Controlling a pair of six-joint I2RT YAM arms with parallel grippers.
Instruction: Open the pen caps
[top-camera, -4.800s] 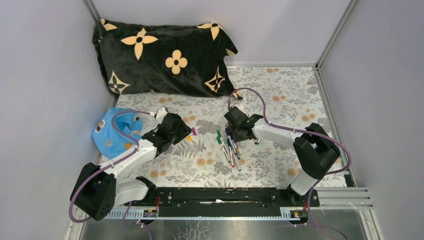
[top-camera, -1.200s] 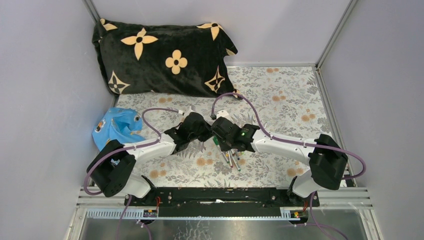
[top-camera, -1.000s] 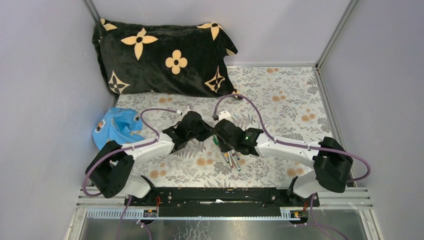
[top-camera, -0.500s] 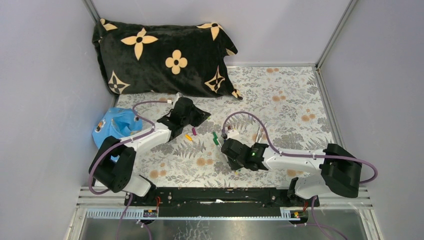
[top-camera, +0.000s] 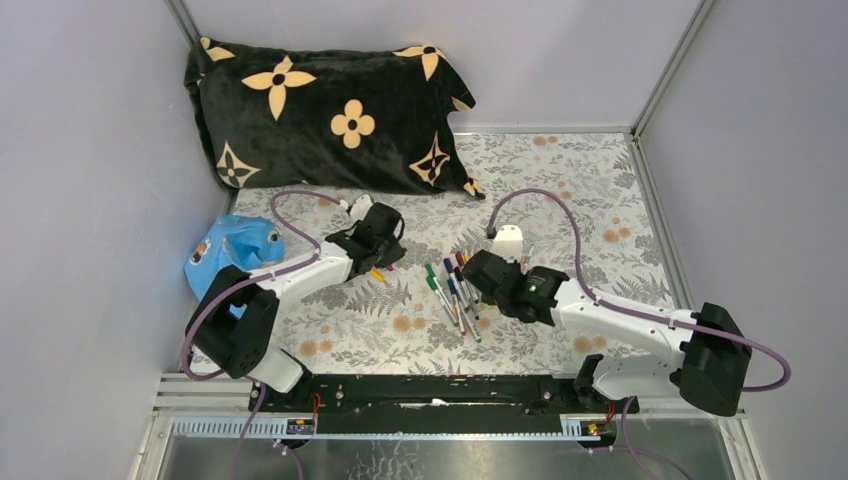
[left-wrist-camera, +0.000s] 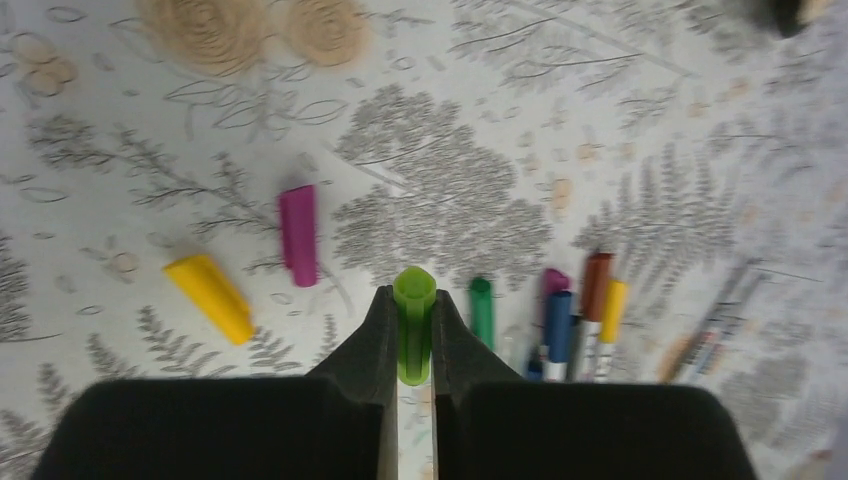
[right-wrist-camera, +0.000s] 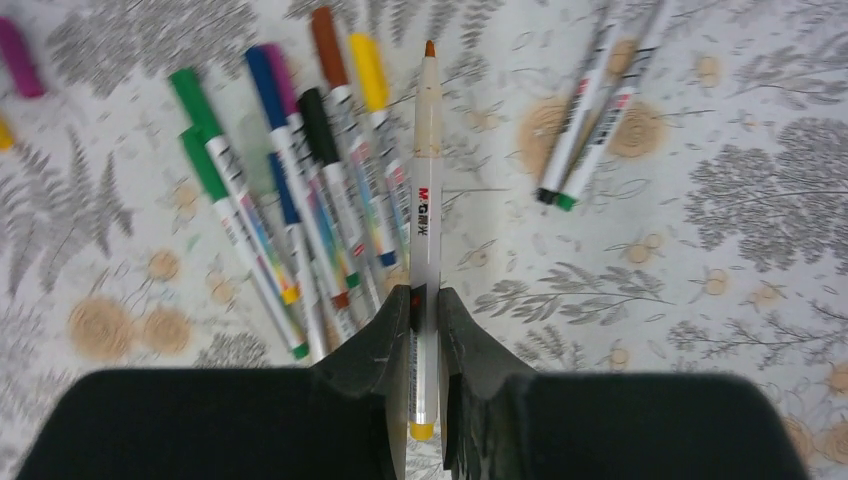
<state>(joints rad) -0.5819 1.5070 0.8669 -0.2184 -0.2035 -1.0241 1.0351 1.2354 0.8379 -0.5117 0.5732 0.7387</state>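
Note:
In the left wrist view my left gripper (left-wrist-camera: 412, 295) is shut on a light green pen cap (left-wrist-camera: 414, 322), held above the floral cloth. Below it lie a purple cap (left-wrist-camera: 298, 234) and a yellow cap (left-wrist-camera: 210, 297). My right gripper (right-wrist-camera: 425, 292) is shut on an uncapped pen (right-wrist-camera: 427, 190) with a white barrel, a bare orange tip pointing away and a yellow rear end. To its left lies a bunch of capped pens (right-wrist-camera: 300, 190), which shows in the top view too (top-camera: 452, 295). The left gripper (top-camera: 383, 256) hangs left of that bunch, the right gripper (top-camera: 474, 272) just right of it.
Two uncapped pens (right-wrist-camera: 592, 120) lie to the right of the held pen. A black pillow with tan flowers (top-camera: 320, 110) fills the back left. A blue cloth (top-camera: 230, 262) lies at the left edge. Grey walls close in three sides.
A second ago both grippers met over the pen bunch. They have since pulled apart: the left went left with the green cap, the right drew back to the right with the pen.

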